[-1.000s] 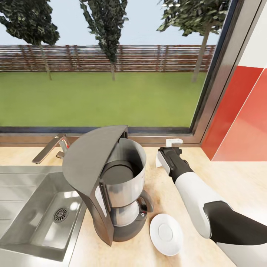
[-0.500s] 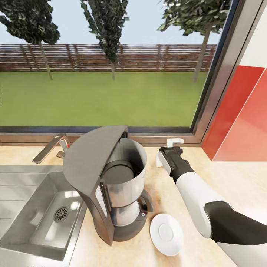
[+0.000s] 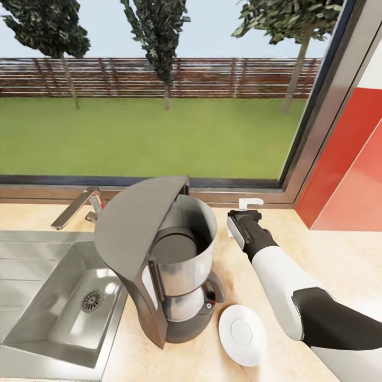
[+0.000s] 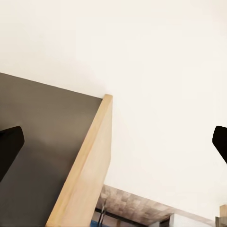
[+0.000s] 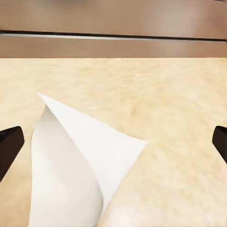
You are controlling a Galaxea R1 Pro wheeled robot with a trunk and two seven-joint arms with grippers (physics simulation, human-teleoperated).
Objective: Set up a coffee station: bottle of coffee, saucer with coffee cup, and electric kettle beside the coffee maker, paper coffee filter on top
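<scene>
Two task pieces already sit together at the near edge of the kitchen countertop (image 3: 329, 254): the saucer (image 3: 242, 335) lies bare just right of the coffee maker (image 3: 170, 260), likely set there to receive the cup. We see the machine's lid tipped up and its basket open, which suits dropping a filter in. Farther back, our right gripper (image 3: 245, 214) reaches toward the window wall. From its wrist camera, the paper coffee filter (image 5: 75, 165) lies on the wood between the fingertips (image 5: 9, 146), jaws spread wide, gripping nothing. Our left gripper (image 4: 113, 146) is likewise wide and empty.
</scene>
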